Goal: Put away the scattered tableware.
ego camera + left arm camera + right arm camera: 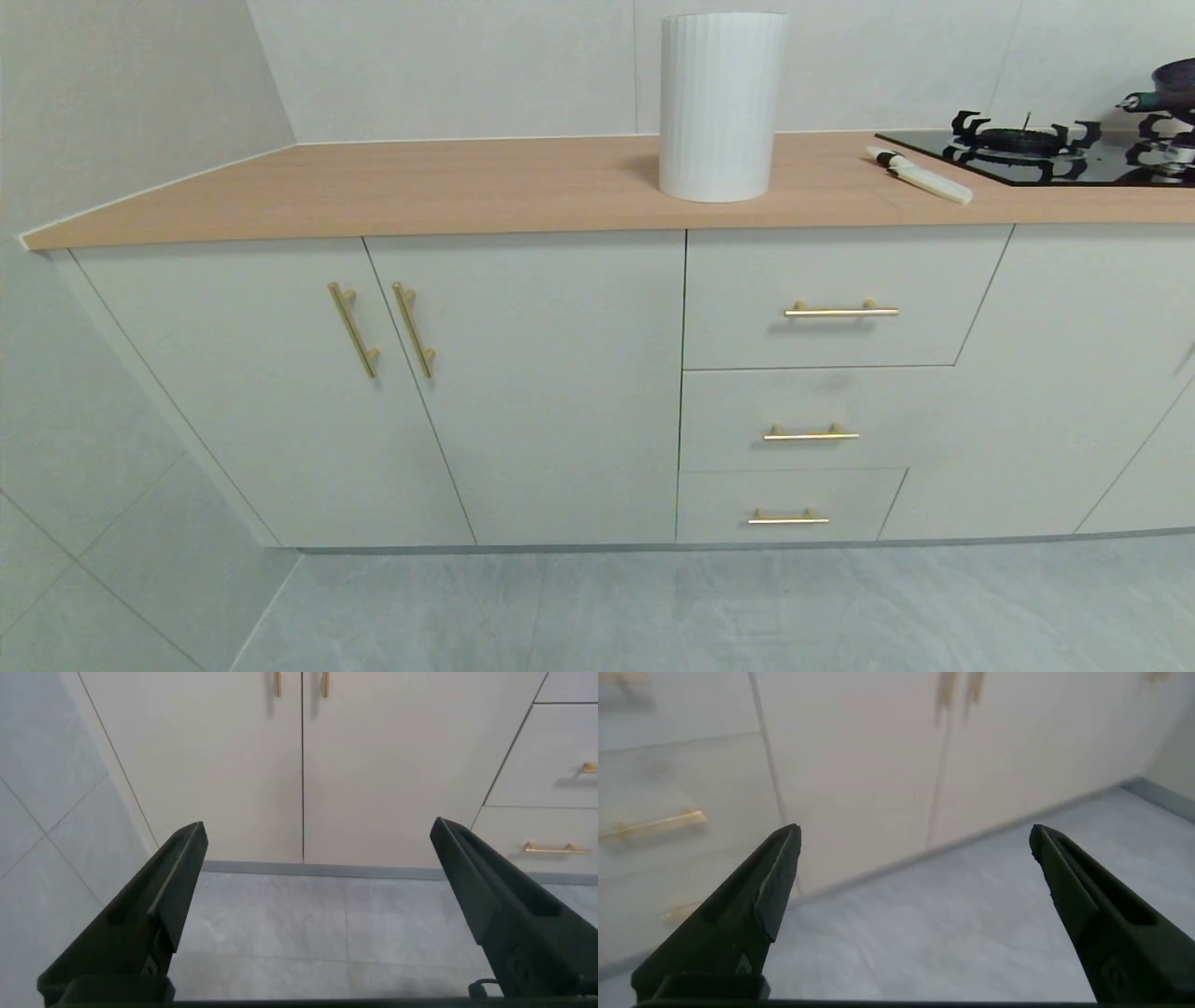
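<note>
Black left hand (316,829) and right hand (913,833) gape wide, both empty.

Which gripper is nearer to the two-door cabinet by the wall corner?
Left. The left gripper hangs open right before those cabinet doors; the right gripper seems past the drawers, farther off.

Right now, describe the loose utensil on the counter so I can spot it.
Follow the wooden countertop to the black hob on the right. Beside the hob lies a slim cream utensil with a dark band. It lies flat, unlike the tall ribbed white cylinder standing nearby.
</note>
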Motion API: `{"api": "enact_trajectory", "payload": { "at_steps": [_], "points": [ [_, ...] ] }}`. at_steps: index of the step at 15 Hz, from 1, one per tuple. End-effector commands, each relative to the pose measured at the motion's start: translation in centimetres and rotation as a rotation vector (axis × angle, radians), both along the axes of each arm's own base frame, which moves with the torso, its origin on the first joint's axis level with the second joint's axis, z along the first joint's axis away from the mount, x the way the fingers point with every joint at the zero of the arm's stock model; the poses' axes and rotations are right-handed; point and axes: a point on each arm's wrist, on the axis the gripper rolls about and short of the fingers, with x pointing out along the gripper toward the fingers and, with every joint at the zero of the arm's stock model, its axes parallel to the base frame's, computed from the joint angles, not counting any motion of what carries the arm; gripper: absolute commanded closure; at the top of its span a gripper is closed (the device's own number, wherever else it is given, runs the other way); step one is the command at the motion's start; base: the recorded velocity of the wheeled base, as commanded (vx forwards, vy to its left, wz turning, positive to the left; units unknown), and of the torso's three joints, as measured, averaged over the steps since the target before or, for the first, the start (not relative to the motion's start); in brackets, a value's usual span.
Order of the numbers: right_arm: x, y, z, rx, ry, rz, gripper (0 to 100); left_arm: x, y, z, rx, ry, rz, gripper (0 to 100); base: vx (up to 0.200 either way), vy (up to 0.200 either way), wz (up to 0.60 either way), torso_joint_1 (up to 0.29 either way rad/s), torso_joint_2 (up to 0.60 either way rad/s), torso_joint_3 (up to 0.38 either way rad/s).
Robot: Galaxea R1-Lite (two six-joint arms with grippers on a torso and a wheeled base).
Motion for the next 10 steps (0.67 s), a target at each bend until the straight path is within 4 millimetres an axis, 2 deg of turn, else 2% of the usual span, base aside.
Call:
{"api": "enact_trajectory", "payload": {
  "at_steps": [1, 5, 10],
  "points": [
    [-0.62, 0.25, -1.11, 0.039, -0.028, 0.086, 0, 0.00, 0.00, 0.00, 0.000, 0.000, 0.001, 0, 0.000, 0.000, 0.00, 0.000, 0.00, 0.000],
    [-0.40, 1.04, -1.33, 0.057, -0.001, 0.453, 0, 0.00, 0.00, 0.00, 0.000, 0.000, 0.001, 0, 0.000, 0.000, 0.00, 0.000, 0.00, 0.000],
    [-0.39, 1.14, -1.63, 0.020, 0.042, 0.501, 0, 0.00, 0.00, 0.00, 0.000, 0.000, 0.001, 0, 0.000, 0.000, 0.00, 0.000, 0.00, 0.000]
  ]
}}
